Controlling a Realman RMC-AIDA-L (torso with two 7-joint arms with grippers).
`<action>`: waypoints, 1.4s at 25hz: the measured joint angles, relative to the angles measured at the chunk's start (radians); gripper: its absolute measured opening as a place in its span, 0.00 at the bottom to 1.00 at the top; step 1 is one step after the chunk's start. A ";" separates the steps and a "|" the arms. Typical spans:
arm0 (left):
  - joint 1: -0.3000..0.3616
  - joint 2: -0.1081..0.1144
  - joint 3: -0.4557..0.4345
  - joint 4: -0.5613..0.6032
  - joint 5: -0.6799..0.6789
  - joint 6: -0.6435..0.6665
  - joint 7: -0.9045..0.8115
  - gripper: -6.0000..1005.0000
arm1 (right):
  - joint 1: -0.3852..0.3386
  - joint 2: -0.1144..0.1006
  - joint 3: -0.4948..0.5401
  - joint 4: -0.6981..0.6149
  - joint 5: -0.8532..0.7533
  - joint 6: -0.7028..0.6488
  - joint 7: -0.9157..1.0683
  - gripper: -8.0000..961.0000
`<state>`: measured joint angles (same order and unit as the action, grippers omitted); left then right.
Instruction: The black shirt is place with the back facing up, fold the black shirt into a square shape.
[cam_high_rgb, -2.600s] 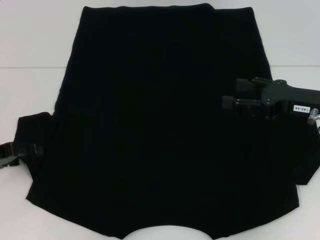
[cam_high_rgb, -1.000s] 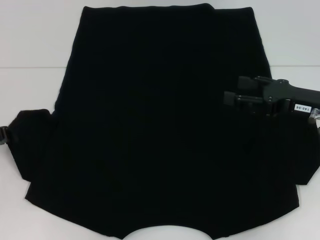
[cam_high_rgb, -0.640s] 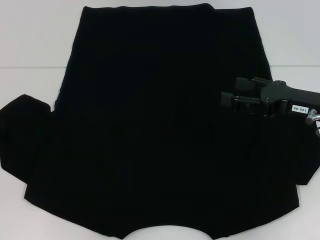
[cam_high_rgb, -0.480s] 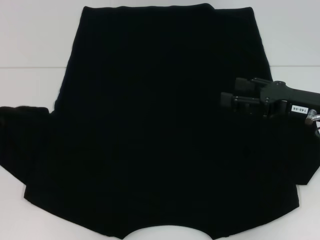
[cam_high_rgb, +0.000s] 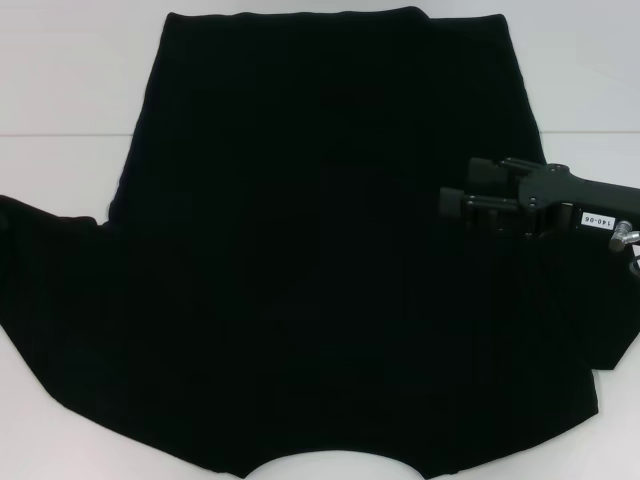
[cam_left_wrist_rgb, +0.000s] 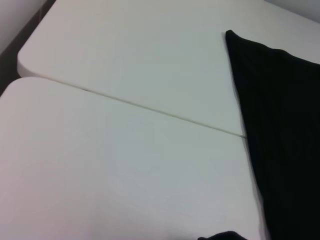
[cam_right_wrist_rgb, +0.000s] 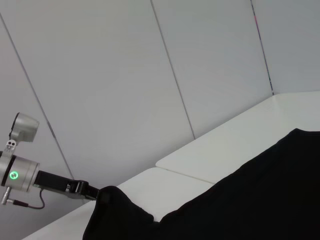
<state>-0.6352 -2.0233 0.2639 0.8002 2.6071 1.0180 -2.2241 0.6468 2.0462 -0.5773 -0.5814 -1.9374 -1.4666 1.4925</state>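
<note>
My left gripper (cam_right_wrist_rgb: 102, 195) is out of the head view; in the right wrist view its arm reaches in at the raised left sleeve (cam_right_wrist_rgb: 117, 212), and its end is lost against the cloth, clamped on it. In the head view that sleeve (cam_high_rgb: 45, 260) stretches out to the left edge of the frame. The black shirt (cam_high_rgb: 320, 250) lies spread flat over the white table (cam_high_rgb: 70, 80), hem at the far side, neckline curve at the near edge, covering most of the surface. A seam (cam_left_wrist_rgb: 125, 102) in the tabletop runs under the shirt's left side. My right gripper (cam_high_rgb: 455, 203) hovers over the shirt's right part, pointing leftward, its two fingers (cam_high_rgb: 478, 170) held apart with nothing between them.
</note>
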 joint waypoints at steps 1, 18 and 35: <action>-0.001 0.000 0.000 0.000 0.000 0.000 0.000 0.03 | 0.000 0.000 0.000 0.000 0.000 0.000 0.000 0.93; 0.024 -0.044 0.000 -0.055 -0.341 0.368 0.178 0.04 | -0.006 0.000 0.001 0.001 0.000 -0.004 0.000 0.93; -0.005 -0.089 0.149 -0.093 -0.418 0.286 0.418 0.31 | -0.007 -0.009 0.013 0.001 0.000 0.005 0.011 0.93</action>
<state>-0.6401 -2.1127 0.4128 0.7073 2.1887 1.3036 -1.8065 0.6399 2.0367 -0.5642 -0.5805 -1.9374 -1.4617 1.5037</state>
